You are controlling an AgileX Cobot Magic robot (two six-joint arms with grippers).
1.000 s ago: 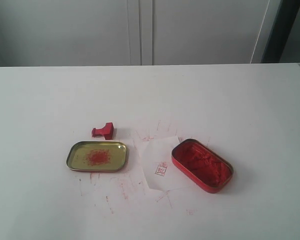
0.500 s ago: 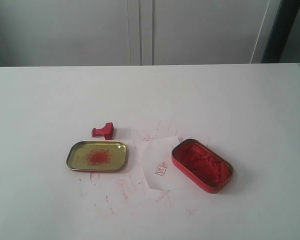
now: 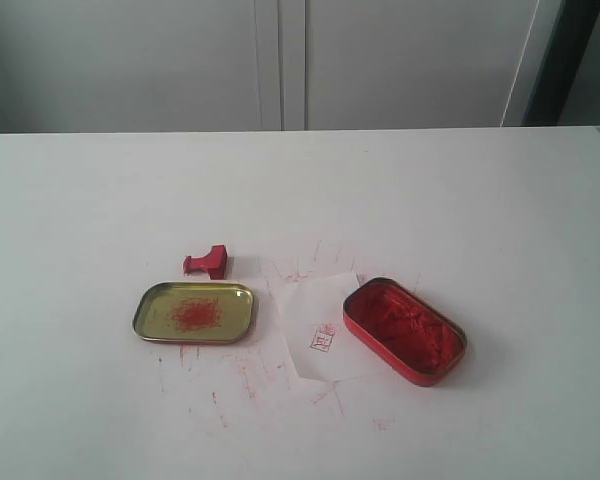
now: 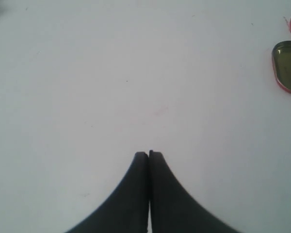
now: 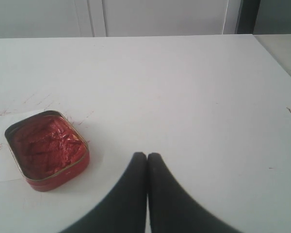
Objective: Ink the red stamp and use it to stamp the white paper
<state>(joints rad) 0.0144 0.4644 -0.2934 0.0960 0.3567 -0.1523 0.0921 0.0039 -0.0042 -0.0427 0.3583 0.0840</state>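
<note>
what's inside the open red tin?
Lumpy red ink paste fills the rectangular red metal tin, covering its floor. No stamp in it: the small red plastic stamp lies apart on the white table.

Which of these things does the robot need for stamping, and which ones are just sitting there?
Needed for the job:
the red stamp
the open red ink tin
the white paper

Just lying about:
the gold tray with red smears
the red scratch marks on the table
</note>
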